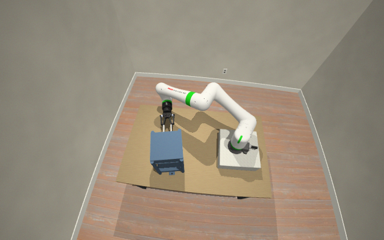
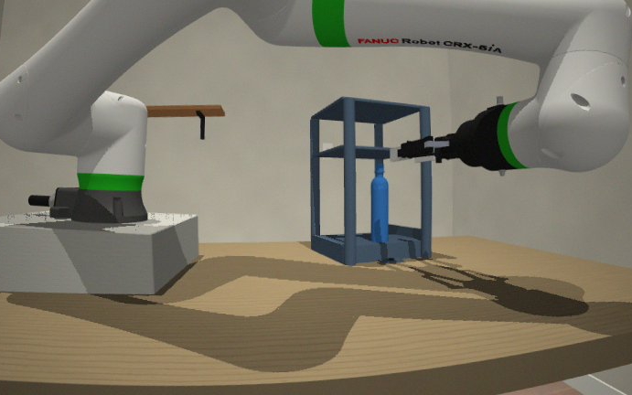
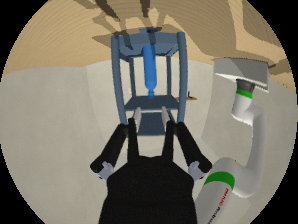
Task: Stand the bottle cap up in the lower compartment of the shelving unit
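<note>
Top view: shelving unit (image 1: 165, 143) hides bottle (image 2: 379, 203); gripper (image 2: 396, 152) empty.

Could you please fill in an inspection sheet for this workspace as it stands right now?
Surface: wooden table, crossed by arm shadows.
Job's things: blue bottle upright, cap up, in the lower compartment of the blue shelving unit.
Clutter: nothing seen.
Grippers: gripper partly open, holding nothing, level with the middle shelf, outside the unit.
Cables: nothing seen.
Surroundings: grey pedestal under the arm; wall shelf; wall outlet; plank floor.
</note>
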`<state>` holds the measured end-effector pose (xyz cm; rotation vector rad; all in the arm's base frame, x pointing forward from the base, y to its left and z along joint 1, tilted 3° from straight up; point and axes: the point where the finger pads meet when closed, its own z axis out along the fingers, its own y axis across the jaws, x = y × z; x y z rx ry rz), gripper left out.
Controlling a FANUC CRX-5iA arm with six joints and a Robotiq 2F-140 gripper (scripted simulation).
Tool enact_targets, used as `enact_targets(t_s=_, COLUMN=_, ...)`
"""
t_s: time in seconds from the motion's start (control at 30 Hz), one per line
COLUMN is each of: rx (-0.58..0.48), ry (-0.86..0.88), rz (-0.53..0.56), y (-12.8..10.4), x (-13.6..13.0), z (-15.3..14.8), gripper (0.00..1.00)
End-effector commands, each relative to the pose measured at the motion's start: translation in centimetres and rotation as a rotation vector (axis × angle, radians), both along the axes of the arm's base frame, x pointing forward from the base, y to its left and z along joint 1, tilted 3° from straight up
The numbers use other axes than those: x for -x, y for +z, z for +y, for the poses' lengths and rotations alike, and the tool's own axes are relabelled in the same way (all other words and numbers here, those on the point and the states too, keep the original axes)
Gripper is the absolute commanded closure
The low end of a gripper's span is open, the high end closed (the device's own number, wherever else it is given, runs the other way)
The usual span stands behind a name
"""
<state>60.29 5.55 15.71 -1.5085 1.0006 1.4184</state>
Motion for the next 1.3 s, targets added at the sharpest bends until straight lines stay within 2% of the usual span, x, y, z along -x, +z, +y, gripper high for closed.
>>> enact_targets(t_s=0.0, rx=0.000, ry=0.000, rz=0.000, y=0.3, x=0.0, z=0.0, gripper=0.64)
enact_targets(t_s=0.33, rx=0.000, ry=0.000, rz=0.000, y=1.8, x=0.1, z=0.0, gripper=0.64)
enact_targets(t_s=0.7, rx=0.000, ry=0.000, rz=0.000, y=2.1, x=0.1, z=0.0, gripper=0.64)
enact_targets(t_s=0.73, rx=0.000, ry=0.000, rz=0.000, y=2.1, x=0.1, z=0.0, gripper=0.00)
enact_targets(t_s=1.27, rx=0.000, ry=0.000, rz=0.000, y=2.1, x=0.1, z=0.0, gripper=0.00)
